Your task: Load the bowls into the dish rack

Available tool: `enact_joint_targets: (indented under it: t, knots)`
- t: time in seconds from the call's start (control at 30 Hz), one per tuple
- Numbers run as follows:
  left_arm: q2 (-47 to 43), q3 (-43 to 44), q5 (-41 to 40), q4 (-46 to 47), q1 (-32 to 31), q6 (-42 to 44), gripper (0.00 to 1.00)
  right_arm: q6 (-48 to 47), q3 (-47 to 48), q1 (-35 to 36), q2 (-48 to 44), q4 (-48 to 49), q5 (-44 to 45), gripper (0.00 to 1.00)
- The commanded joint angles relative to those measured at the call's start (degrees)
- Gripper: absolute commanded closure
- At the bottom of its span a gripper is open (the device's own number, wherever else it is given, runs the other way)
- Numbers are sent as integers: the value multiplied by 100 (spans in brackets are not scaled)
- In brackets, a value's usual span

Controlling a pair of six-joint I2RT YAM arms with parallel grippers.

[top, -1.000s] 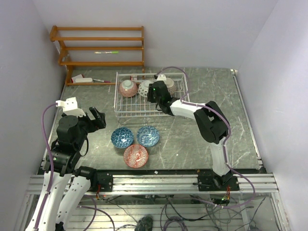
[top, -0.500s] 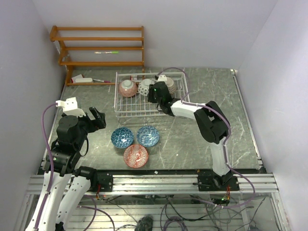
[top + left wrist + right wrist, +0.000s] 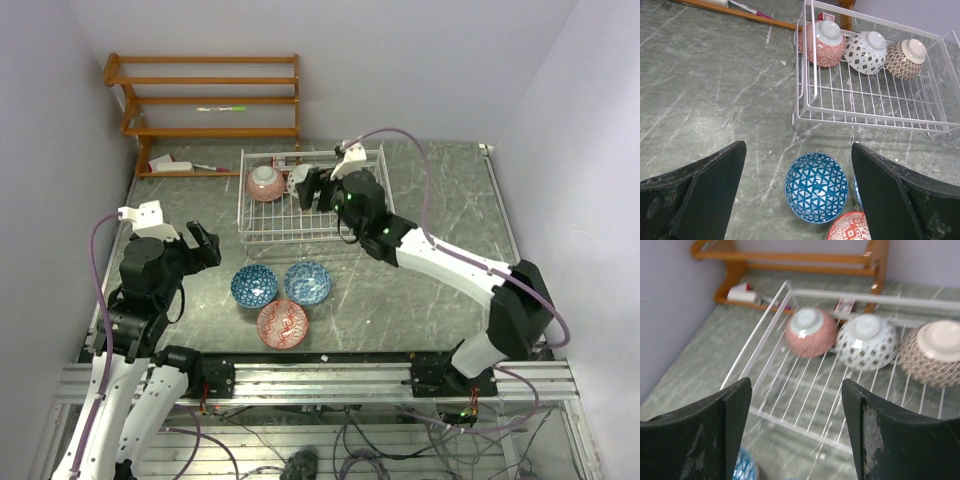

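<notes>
The white wire dish rack [image 3: 290, 238] stands at the back middle. It holds three upside-down bowls in a row, best seen in the left wrist view: red [image 3: 821, 37], black-and-white [image 3: 866, 46] and tan [image 3: 905, 52]. On the table in front lie two blue bowls [image 3: 254, 286] [image 3: 307, 282] and a red bowl [image 3: 282, 323], all upright. My right gripper [image 3: 312, 187] is open and empty, above the rack's front part, facing the racked bowls [image 3: 866, 342]. My left gripper [image 3: 200, 243] is open and empty, left of the blue bowl [image 3: 816, 187].
An orange-brown wooden shelf unit [image 3: 210, 100] stands against the back wall, left of the rack, with a small red-and-white box [image 3: 170, 163] and a pen on its lowest board. Walls close in on the left and right. The rail with the arm bases runs along the near edge.
My right arm has risen and stretched out, its elbow swinging to the right. Its gripper now hovers over the rack's front. The left arm and all bowls have not moved.
</notes>
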Motion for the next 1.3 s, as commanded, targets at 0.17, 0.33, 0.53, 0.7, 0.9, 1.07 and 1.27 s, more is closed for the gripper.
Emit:
enact_joint_targets:
  t: [0.17, 0.33, 0.53, 0.7, 0.9, 1.07, 1.27]
  knots:
    - [39, 10, -71, -16, 81, -33, 3, 103, -707, 1609, -814, -2090, 1131, 22]
    - [-16, -3, -89, -24, 79, -49, 2, 415, -1186, 2695, -920, -2400, 1120, 22]
    - [1, 10, -106, -40, 78, -50, 2, 697, -1402, 2967, -694, -2630, 1044, 27]
    - [-32, 1, -109, -35, 81, -51, 2, 661, -1679, 3264, -840, -2475, 595, 33]
    - [-7, 8, -102, -36, 81, -49, 2, -132, -1728, 3909, -706, -1986, -162, 39]
    - [-78, -6, -162, -47, 83, -62, 3, -299, -1444, 4032, -60, -1825, -294, 41]
    - [-87, 1, -137, -45, 80, -59, 3, -372, -1297, 4026, 422, -1675, -132, 45]
